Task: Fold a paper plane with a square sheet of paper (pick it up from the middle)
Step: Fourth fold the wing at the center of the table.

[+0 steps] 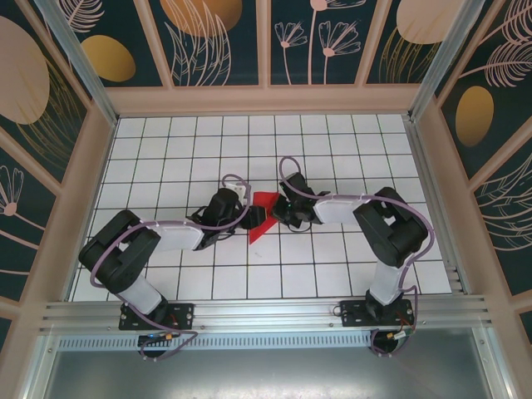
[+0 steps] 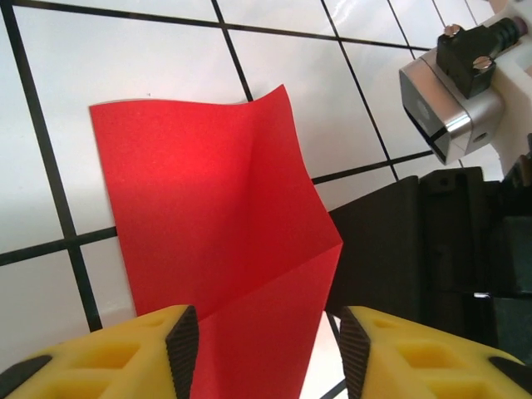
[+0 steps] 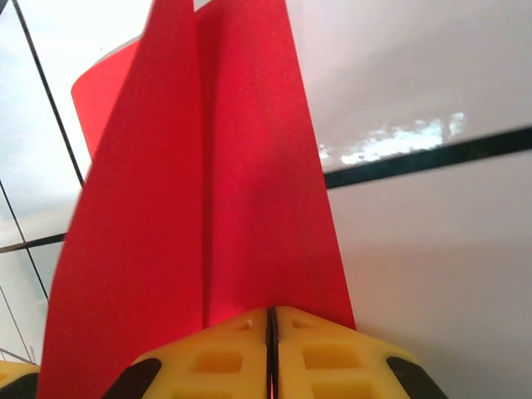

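The red paper [image 1: 262, 214] is a creased, partly folded shape in the middle of the white grid table, lifted between both arms. My right gripper [image 1: 283, 209] is shut on one edge of the red paper [image 3: 216, 191], the yellow fingers [image 3: 224, 357] pressed together with the sheet pinched between them. My left gripper [image 1: 243, 212] stands open on the other side; in the left wrist view the red paper [image 2: 216, 208] runs down between its spread yellow fingers [image 2: 125, 349], touching neither pad that I can see. A centre crease rises along the sheet.
The right arm's black wrist and silver camera [image 2: 449, 100] sit close on the right of the left gripper. White gridded table [image 1: 332, 141] stretches all around, walled by patterned panels [image 1: 216, 41] and a metal rail [image 1: 249, 312] at the near edge.
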{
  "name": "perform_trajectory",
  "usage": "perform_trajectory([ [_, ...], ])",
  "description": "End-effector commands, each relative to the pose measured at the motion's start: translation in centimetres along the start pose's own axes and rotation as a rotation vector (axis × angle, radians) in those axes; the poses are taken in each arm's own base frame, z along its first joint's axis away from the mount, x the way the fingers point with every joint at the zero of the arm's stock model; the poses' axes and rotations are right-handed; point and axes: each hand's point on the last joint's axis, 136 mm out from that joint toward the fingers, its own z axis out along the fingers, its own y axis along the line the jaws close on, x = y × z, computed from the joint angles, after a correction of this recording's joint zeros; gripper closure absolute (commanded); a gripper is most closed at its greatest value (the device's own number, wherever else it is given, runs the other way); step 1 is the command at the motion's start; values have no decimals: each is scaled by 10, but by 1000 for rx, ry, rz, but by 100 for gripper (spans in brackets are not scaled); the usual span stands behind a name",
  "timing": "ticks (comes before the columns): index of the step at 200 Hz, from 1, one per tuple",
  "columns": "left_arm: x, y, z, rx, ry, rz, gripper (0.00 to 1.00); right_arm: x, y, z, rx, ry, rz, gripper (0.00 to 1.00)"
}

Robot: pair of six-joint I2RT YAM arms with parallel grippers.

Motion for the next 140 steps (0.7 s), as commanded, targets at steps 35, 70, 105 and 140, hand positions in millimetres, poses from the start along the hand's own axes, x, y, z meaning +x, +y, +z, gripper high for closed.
perform_trajectory([
  [35, 4, -3, -3, -14, 8, 79, 54, 11, -18, -1, 50, 38, 77, 88],
  [70, 19, -10, -5, 17, 41, 100, 50, 10, -17, 0, 45, 38, 83, 88],
  [105, 28, -6, 2, -14, 76, 116, 51, 9, -19, -1, 46, 40, 91, 88],
  [140, 32, -1, 8, -38, 101, 118, 52, 9, -19, -1, 45, 41, 94, 88],
])
